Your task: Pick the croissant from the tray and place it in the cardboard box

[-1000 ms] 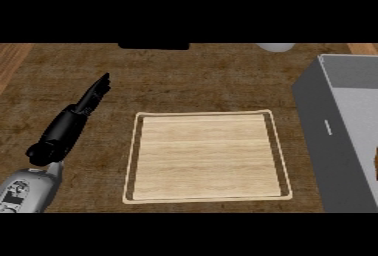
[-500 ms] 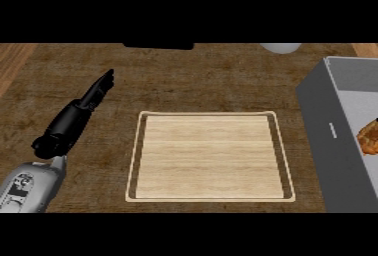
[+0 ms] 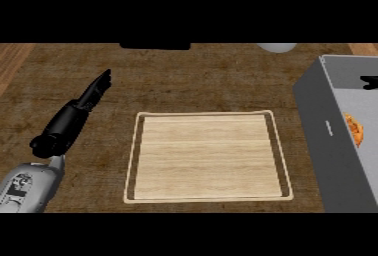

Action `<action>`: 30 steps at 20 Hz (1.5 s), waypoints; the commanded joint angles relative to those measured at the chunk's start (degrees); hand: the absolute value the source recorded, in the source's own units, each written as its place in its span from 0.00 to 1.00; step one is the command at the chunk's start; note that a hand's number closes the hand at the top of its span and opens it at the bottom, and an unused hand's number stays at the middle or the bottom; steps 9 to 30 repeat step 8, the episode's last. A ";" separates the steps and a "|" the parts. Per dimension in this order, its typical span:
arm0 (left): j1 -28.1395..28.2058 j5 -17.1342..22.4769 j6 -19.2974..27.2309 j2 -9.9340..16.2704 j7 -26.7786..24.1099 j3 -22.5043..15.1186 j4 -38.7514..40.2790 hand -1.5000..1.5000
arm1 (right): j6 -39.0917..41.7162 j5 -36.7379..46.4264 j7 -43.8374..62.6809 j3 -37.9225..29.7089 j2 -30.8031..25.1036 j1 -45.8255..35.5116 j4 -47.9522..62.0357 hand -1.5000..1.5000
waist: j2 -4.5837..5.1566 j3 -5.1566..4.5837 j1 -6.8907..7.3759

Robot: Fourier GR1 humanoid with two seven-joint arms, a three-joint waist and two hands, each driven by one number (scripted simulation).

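Note:
The wooden tray lies in the middle of the counter with nothing on it. The croissant, orange-brown, shows partly at the right edge, inside the grey-walled box. A small black part of my right hand shows above the box's far end, apart from the croissant; the rest is out of view. My left hand rests open left of the tray, its straight fingers pointing away from me, holding nothing.
A dark object sits at the counter's far edge, and a pale round thing stands to its right. Bare wood-grain counter surrounds the tray on all sides.
The croissant came into view at the right edge and now lies lower inside the box. My right hand has come partly into view above the box. The left hand has stayed put.

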 commanded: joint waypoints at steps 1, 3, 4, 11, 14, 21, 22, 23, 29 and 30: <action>-0.29 0.05 -0.08 -0.15 0.00 0.12 0.09 0.50 | 15.75 -13.61 0.63 -4.30 3.51 -0.37 6.77 0.00 | 0.25 0.01 0.00; 0.44 -0.24 -0.44 -0.35 -0.07 -0.66 -0.41 0.50 | 19.60 -18.31 7.21 -6.40 2.17 -3.31 10.24 0.00 | 0.11 -0.08 0.69; -0.01 -0.13 0.23 -1.30 -0.37 -0.64 -0.83 0.50 | 19.49 -20.24 9.81 -6.98 3.97 -4.10 12.34 0.00 | 0.21 -0.05 1.02; -0.01 0.98 -1.53 0.32 0.37 0.70 -0.94 0.50 | 23.75 -24.93 14.91 -11.15 2.35 -9.41 20.88 0.00 | 0.19 0.06 1.45; -0.01 0.98 -1.53 0.32 0.37 0.70 -0.94 0.50 | 23.75 -24.93 14.91 -11.15 2.35 -9.41 20.88 0.00 | 0.19 0.06 1.45; -0.01 0.98 -1.53 0.32 0.37 0.70 -0.94 0.50 | 23.75 -24.93 14.91 -11.15 2.35 -9.41 20.88 0.00 | 0.19 0.06 1.45; -0.01 0.98 -1.53 0.32 0.37 0.70 -0.94 0.50 | 23.75 -24.93 14.91 -11.15 2.35 -9.41 20.88 0.00 | 0.19 0.06 1.45; -0.01 0.98 -1.53 0.32 0.37 0.70 -0.94 0.50 | 23.75 -24.93 14.91 -11.15 2.35 -9.41 20.88 0.00 | 0.19 0.06 1.45; -0.01 0.98 -1.53 0.32 0.37 0.70 -0.94 0.50 | 23.75 -24.93 14.91 -11.15 2.35 -9.41 20.88 0.00 | 0.19 0.06 1.45; -0.01 0.98 -1.53 0.32 0.37 0.70 -0.94 0.50 | 23.75 -24.93 14.91 -11.15 2.35 -9.41 20.88 0.00 | 0.19 0.06 1.45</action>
